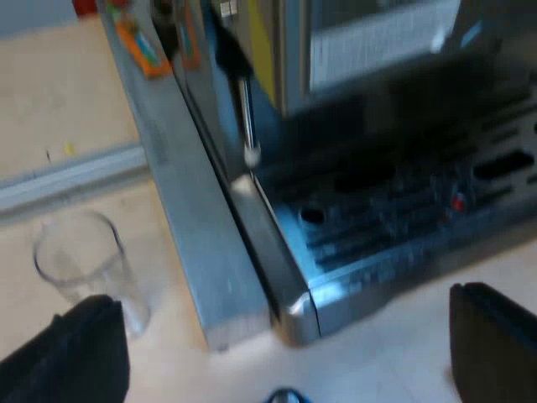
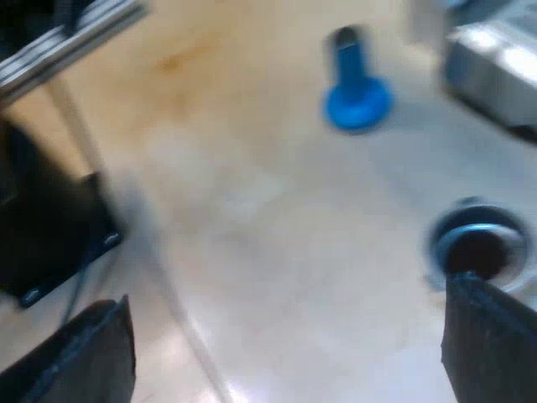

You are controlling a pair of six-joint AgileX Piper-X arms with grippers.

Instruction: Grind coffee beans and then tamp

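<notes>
- Espresso machine [image 1: 377, 193] stands on the table [image 1: 67, 101] in the left wrist view. Its tray corner lies between my left gripper's [image 1: 281, 298] wide-spread fingers, and a measuring glass [image 1: 80, 260] stands near one finger.
- Right wrist view: right gripper [image 2: 285, 294] is spread wide over the table. The blue tamper [image 2: 357, 92] stands upright near the machine's corner, and the metal holder [image 2: 478, 248] is at one fingertip.

The espresso machine [image 1: 336, 210] is cut off, so its top cannot be seen. The measuring glass [image 1: 80, 260] is partly hidden behind the left tool [image 1: 289, 336]. A small blue thing [image 1: 285, 396] is cut off too (only a sliver shows) and cannot be named. The blurry metal holder [image 2: 480, 248] is partly hidden behind the right tool [image 2: 289, 340].
</notes>
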